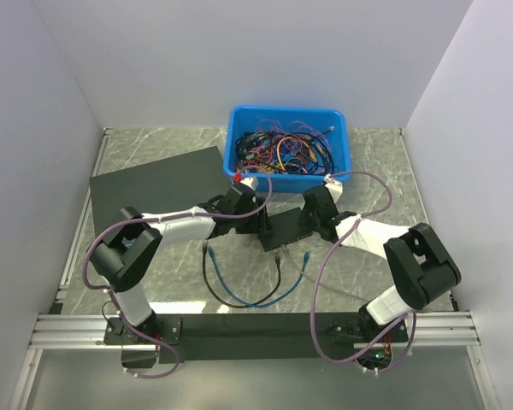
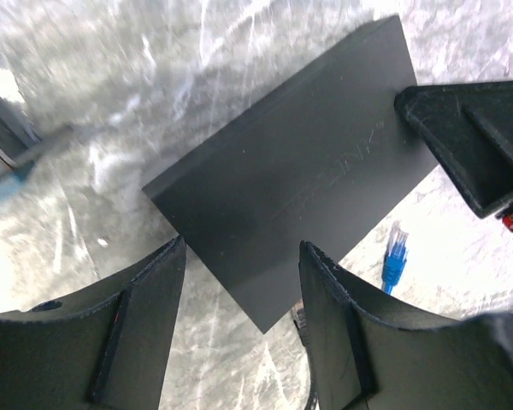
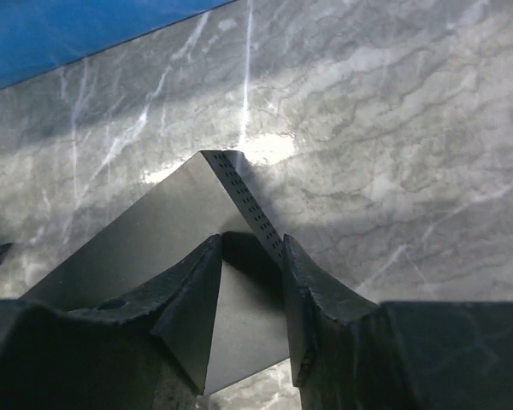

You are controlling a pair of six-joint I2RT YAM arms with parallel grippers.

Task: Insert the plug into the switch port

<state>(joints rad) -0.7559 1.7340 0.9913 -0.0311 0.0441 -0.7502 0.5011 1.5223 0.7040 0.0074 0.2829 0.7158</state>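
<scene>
Plug (image 2: 397,235) on the blue cable (image 1: 301,272) lay loose on the marble surface (image 3: 393,128), just beside the black switch (image 2: 308,171). The left end effector (image 2: 241,246) was partly open, its fingers either side of a corner of the switch. The right end effector (image 3: 250,241) was narrowly parted at its vented corner; whether it gripped could not be told.

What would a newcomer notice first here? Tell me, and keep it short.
The blue bin, heaped with tangled multicoloured cables at the far side of the table, catches the eye first. In front of it the left claw and right claw flank the small black box, one at each end. The plug on its blue cable lies unheld on the table nearby.
</scene>
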